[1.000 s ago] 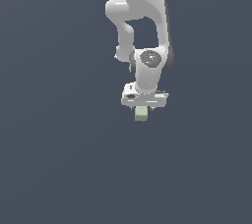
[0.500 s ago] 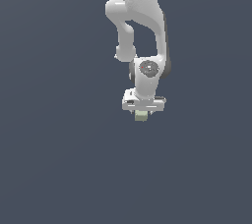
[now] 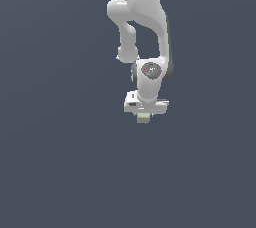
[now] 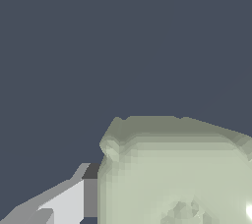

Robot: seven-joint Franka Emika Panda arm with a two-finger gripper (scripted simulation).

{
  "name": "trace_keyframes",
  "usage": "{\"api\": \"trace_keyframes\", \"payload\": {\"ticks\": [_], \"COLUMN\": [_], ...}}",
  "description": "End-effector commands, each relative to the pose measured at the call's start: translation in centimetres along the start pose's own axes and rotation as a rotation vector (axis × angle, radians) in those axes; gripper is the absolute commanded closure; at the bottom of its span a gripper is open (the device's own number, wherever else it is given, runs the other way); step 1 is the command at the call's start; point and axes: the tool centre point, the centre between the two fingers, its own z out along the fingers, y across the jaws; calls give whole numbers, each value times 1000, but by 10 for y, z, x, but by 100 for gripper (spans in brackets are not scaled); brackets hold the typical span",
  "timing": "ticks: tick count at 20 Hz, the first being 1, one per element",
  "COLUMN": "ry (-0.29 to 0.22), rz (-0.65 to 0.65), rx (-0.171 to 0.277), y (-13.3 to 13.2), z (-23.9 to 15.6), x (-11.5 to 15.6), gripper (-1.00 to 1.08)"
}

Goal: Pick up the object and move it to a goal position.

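Pale grey-green and matte, the cube [image 3: 144, 118] sits directly under the white gripper bar [image 3: 146, 105] in the exterior view, touching its underside and narrower than the bar itself; only its lower part shows below the bar, the rest hidden behind it. The gripper [image 3: 144, 117] points straight down from the white Panda arm [image 3: 142, 17], whose wrist joint with a small red mark stands just above the bar. In the wrist view the cube [image 4: 177, 174] fills much of the picture at very close range, its surface blotchy and rounded at the edges; one light-grey finger [image 4: 64, 203] with a dark pad lies flush against the cube's side — the opposite finger is out of sight. The fingers appear clamped on the cube. Around it lies a plain dark slate-blue ground [image 3: 60, 162]; whether the cube touches that ground or hangs clear of it cannot be told.
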Motion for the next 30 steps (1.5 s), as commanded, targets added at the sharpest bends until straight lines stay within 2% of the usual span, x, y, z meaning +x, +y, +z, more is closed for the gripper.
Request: {"api": "trace_keyframes", "payload": {"ticks": [1,8,15,22,30], "ry": [0,0,0,0,0], "rz": [1,1,1,1,0], "rx": [0,0,0,0,-1], "y": [0,-1,-5,-14,-29], "z": [1,-6,-37,-94,-183], "x": [0,-1,-6,-15,-27], "gripper": [108,108,108,108,108]}}
